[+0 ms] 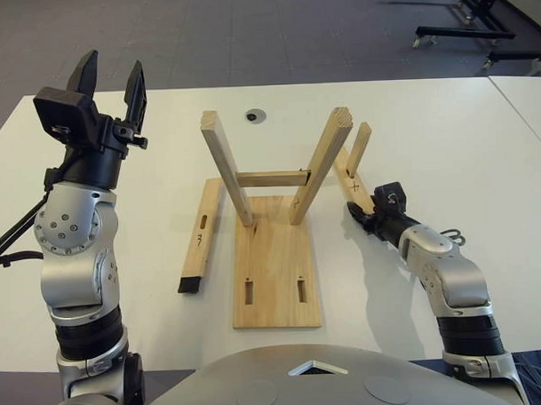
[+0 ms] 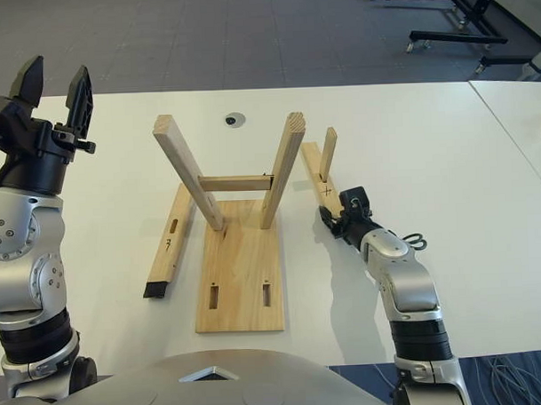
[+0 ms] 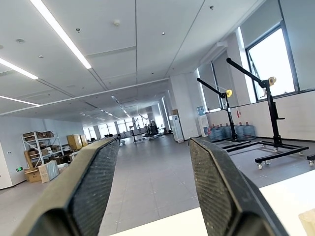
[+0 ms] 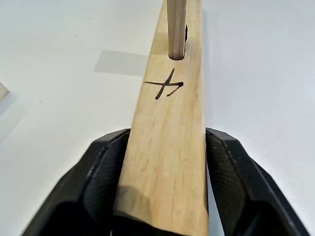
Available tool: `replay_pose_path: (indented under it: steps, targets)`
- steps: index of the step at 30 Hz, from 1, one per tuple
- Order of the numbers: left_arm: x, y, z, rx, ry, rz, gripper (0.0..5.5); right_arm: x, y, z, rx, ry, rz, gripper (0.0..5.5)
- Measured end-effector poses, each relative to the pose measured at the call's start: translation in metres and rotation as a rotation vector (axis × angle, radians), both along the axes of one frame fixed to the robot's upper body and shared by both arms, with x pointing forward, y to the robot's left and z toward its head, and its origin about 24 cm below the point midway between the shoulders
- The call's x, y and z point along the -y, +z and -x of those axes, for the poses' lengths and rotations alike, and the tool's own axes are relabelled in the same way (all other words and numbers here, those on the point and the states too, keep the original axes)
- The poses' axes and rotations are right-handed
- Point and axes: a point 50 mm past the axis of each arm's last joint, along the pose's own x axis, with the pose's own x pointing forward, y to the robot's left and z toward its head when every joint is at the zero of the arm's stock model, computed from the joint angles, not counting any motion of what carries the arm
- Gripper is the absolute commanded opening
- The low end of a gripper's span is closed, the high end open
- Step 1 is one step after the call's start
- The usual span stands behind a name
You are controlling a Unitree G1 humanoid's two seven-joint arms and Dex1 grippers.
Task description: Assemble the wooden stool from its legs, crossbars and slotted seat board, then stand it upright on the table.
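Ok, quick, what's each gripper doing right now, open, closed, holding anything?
Left gripper: open, holding nothing.
Right gripper: closed on the pale wooden stool leg marked with a cross.

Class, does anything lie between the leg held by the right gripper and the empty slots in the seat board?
Nothing visible: only bare table separates the leg in the right gripper from the empty slots.

Left arm is held raised, elbow bent, forearm upright. Left gripper [image 1: 113,73] is pointed up and away, fingers spread wide apart. Right arm is stretched low and forward. Right gripper [image 1: 363,210] is clamped on the near end of a leg [image 4: 167,123], one finger pressed against each side.
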Motion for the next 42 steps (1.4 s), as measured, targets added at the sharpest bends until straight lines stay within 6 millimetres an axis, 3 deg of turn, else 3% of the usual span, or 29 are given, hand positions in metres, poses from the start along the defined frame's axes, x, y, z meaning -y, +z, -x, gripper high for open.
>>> replay_pose_path:
  steps: [10, 14, 21, 26, 30, 33, 36, 40, 42]
  targets:
    - [0.0, 0.0, 0.0, 0.001, 0.004, -0.004, 2.55, 0.0, 0.0, -0.001, 0.0, -0.014, -0.014, 2.05]
    - [0.0, 0.001, -0.001, 0.008, 0.003, -0.003, 2.55, 0.003, 0.004, -0.004, 0.04, -0.044, -0.111, 2.05]
    - [-0.005, 0.005, -0.004, 0.016, -0.05, 0.101, 2.55, 0.024, 0.059, -0.039, 0.367, -0.025, -0.191, 2.05]
    - [-0.007, 0.008, -0.005, 0.003, -0.148, 0.217, 2.55, 0.031, 0.086, -0.049, 0.465, 0.082, -0.19, 2.05]
    - [0.006, 0.02, 0.001, -0.004, -0.486, 0.408, 2.55, 0.023, 0.151, -0.058, 0.664, 0.28, -0.35, 2.05]
    - [0.025, 0.035, 0.024, 0.011, -0.88, 0.467, 2.55, 0.005, 0.201, -0.047, 0.752, 0.528, -0.54, 2.05]
    - [0.035, 0.045, 0.043, 0.007, -1.19, 0.536, 2.55, -0.01, 0.232, -0.022, 0.754, 0.797, -0.692, 2.05]
    - [0.044, 0.05, 0.045, -0.043, -1.245, 0.503, 2.55, -0.029, 0.248, 0.009, 0.679, 1.07, -0.822, 2.05]
    - [0.05, 0.05, 0.041, -0.064, -1.222, 0.485, 2.88, -0.039, 0.245, 0.016, 0.629, 1.136, -0.842, 2.05]
